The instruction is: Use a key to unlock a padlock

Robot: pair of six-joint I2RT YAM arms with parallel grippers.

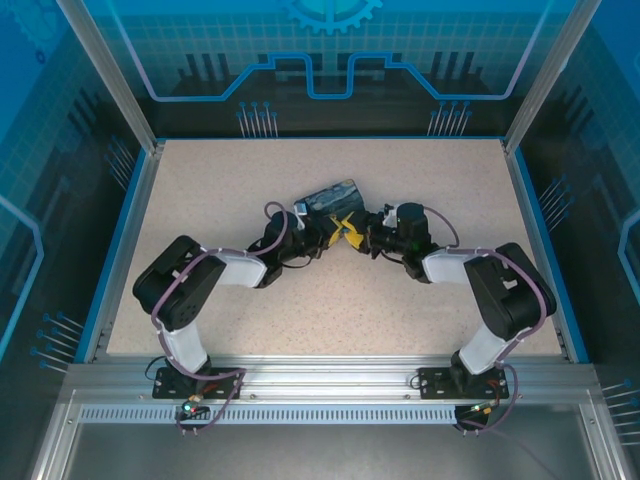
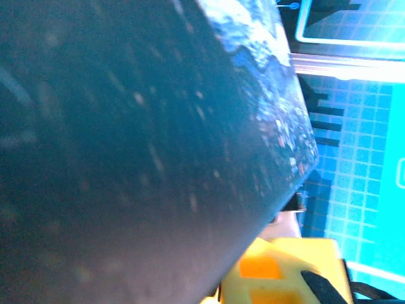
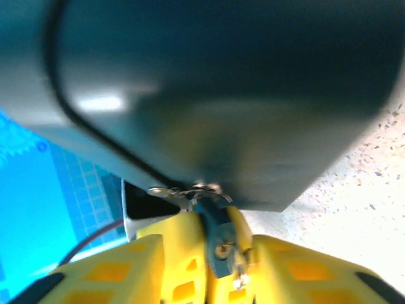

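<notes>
Lying crosswise against the dark box (image 3: 221,82) edge, past the worktop (image 1: 200,200) centre, the thin silvery key (image 3: 185,190) sits at the right gripper (image 3: 218,223) tips; jaw state indeterminable; left gripper (image 1: 333,230) closed on the box.

Key (image 3: 190,190): thin silvery sliver, roughly level, above the table's (image 1: 200,200) middle, nearer the far edge. Padlock: can't make out.
</notes>
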